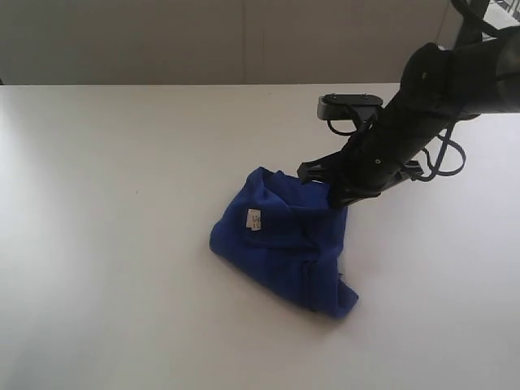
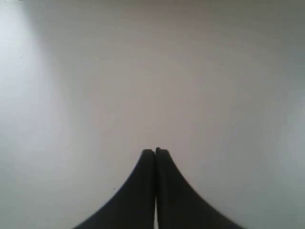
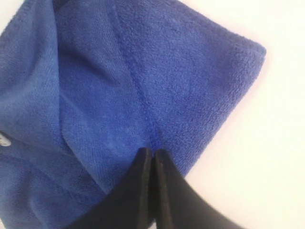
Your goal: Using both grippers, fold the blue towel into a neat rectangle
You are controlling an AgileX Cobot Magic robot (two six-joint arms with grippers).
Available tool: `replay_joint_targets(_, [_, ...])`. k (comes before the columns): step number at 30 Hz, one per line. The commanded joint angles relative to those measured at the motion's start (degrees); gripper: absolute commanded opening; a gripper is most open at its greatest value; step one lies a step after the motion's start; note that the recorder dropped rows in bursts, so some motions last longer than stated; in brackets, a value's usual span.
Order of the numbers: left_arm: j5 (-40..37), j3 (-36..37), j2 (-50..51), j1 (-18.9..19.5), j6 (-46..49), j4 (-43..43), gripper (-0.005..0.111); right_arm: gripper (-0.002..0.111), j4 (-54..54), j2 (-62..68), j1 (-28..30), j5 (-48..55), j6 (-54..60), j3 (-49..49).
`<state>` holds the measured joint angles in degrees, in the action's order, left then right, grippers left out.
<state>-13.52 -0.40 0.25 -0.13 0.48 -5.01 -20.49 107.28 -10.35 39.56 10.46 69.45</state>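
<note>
On the white tabletop [image 1: 106,203], slightly right of centre in the exterior view, lies the deep royal-blue terry towel [image 1: 276,244]. It is bunched into a loose, crumpled heap rather than spread flat. Several layers overlap, hemmed edges cross its top, and a small white label [image 1: 254,219] faces up near its left part.

The heap's long axis runs diagonally, from a broad end at the upper left to a narrower tip pointing to the lower right, toward the near table edge.

The black right gripper [image 1: 335,199] meets the towel's far right edge, its narrow fingers pressed together. Up close, the right wrist view shows the tips [image 3: 152,151] sitting on a seam ridge of the cloth [image 3: 143,86]. Whether any fabric is caught between them cannot be made out.

The black right arm [image 1: 422,97] hides part of that edge. The left gripper [image 2: 155,150] appears only in the left wrist view, fingers closed tight over bare table [image 2: 143,71], empty.
</note>
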Motion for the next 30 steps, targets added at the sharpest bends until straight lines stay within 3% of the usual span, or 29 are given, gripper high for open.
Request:
replay_joint_targets(1, [0.2,0.4,-0.2,0.0,0.1,-0.2,0.0,0.0,0.5,-0.6,0.1,-0.6,0.2,-0.4])
replay_joint_targets(20, [0.4,0.4,-0.2,0.0,2.6,0.0,0.0,0.0,0.6,-0.6,0.1,-1.3,1.8,-0.3])
replay_joint_targets(22, [5.0,0.4,-0.2,0.0,6.1,0.6,0.0,0.0,0.6,-0.6,0.1,-1.3,1.8,-0.3])
replay_joint_targets(30, [23.7,0.4,-0.2,0.0,3.2,0.6,0.0,0.0,0.6,-0.6,0.1,-0.9,1.8,-0.3])
